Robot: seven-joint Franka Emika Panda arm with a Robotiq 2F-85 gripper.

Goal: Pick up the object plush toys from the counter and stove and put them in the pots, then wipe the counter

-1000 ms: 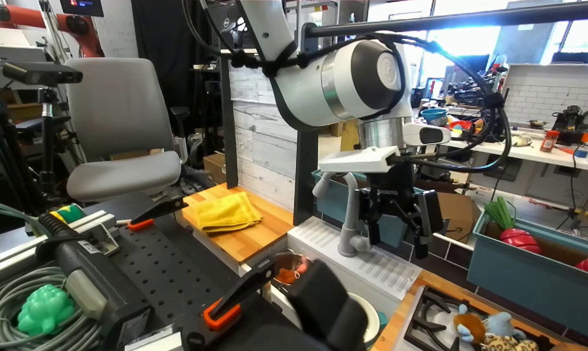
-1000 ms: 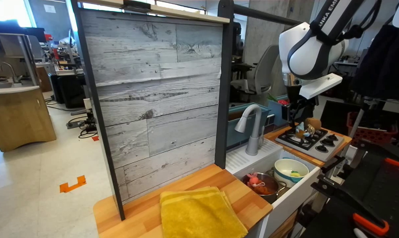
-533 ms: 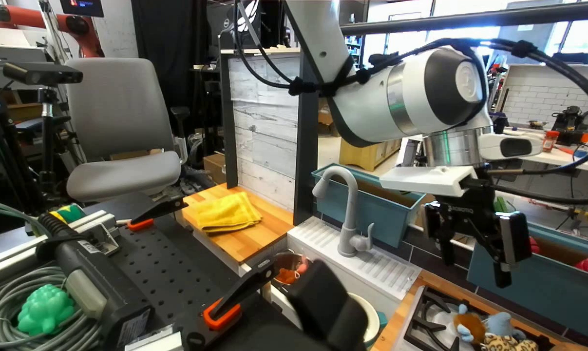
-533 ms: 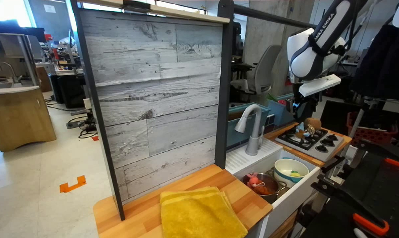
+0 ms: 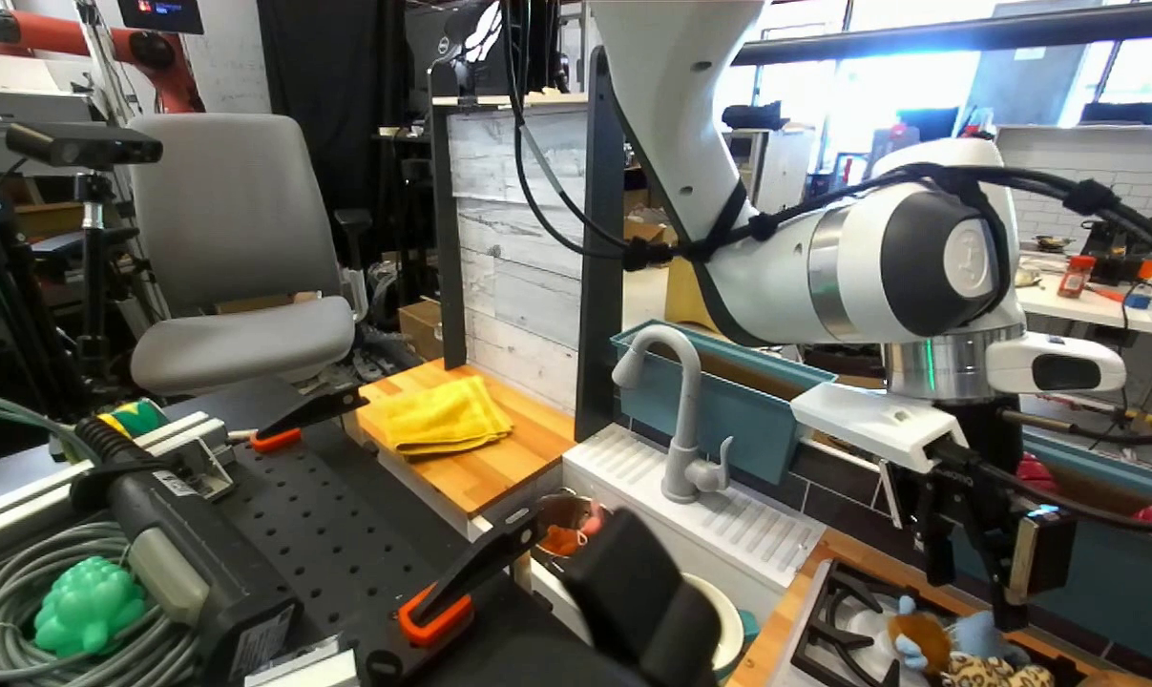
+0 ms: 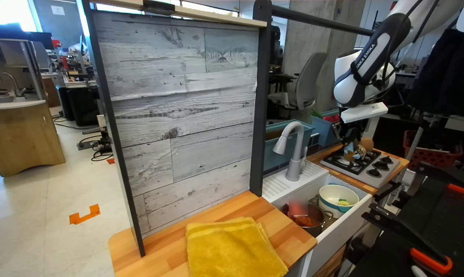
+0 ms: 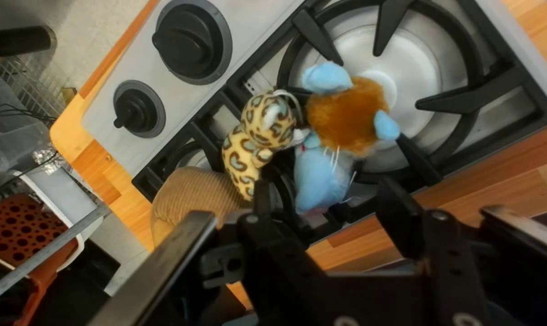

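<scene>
On the stove lie plush toys: an orange-brown and blue toy, a leopard-print toy and a tan ribbed toy. My gripper hangs low over them, open; the blue part shows between its fingertips, and whether they touch it I cannot tell. In an exterior view the gripper covers part of the blue plush. A steel pot in the sink holds a reddish toy, partly blurred. Beside it a white-and-teal pot has something yellow-green inside. The wooden counter carries a folded yellow cloth.
A grey faucet rises behind the sink. Teal bins hang along the back, close behind the gripper. Black stove grates stand up around the toys, with knobs at one side. A black board with orange-handled clamps lies in front.
My arm has swung from above the faucet side over to the stove and come down toward the plush toys. The jaws have narrowed somewhat. The pots and cloth stay where they were.
</scene>
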